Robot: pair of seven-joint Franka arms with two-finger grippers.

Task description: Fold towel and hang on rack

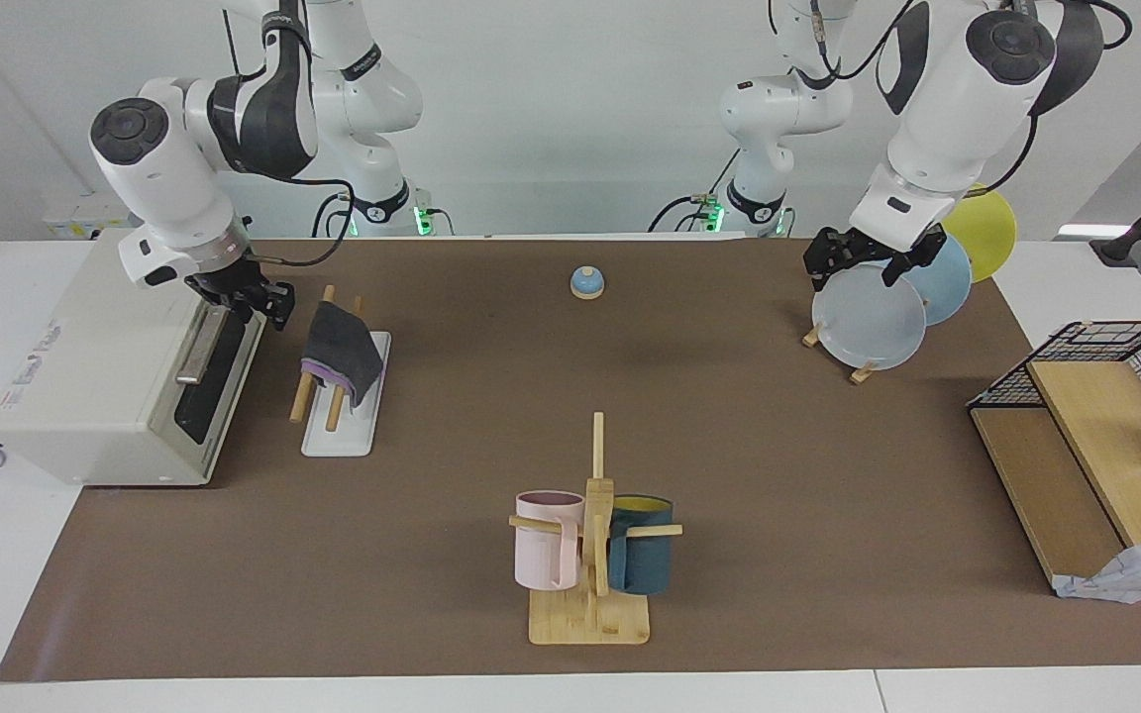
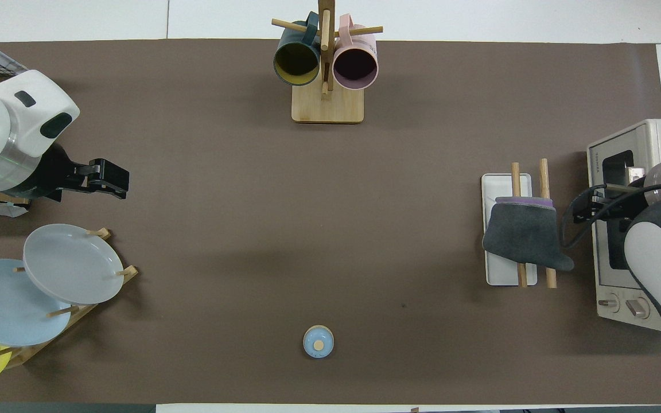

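The towel (image 1: 341, 352) hangs folded over the two slanted wooden rods of the rack (image 1: 338, 436), dark grey face out with a purple edge showing. In the overhead view the towel (image 2: 523, 229) drapes across both rods above the rack's white base (image 2: 497, 189). My right gripper (image 1: 246, 295) is open and empty, beside the rack and over the toaster oven's front, apart from the towel; it also shows in the overhead view (image 2: 586, 209). My left gripper (image 1: 863, 262) hangs empty beside the plate stand, and in the overhead view (image 2: 109, 179) it shows over the mat.
A white toaster oven (image 1: 85, 386) stands beside the rack at the right arm's end. A plate stand with plates (image 1: 873, 317) and a wire basket on a wooden shelf (image 1: 1095, 396) are at the left arm's end. A mug stand (image 1: 590, 555) and a small blue bell (image 1: 586, 283) are mid-table.
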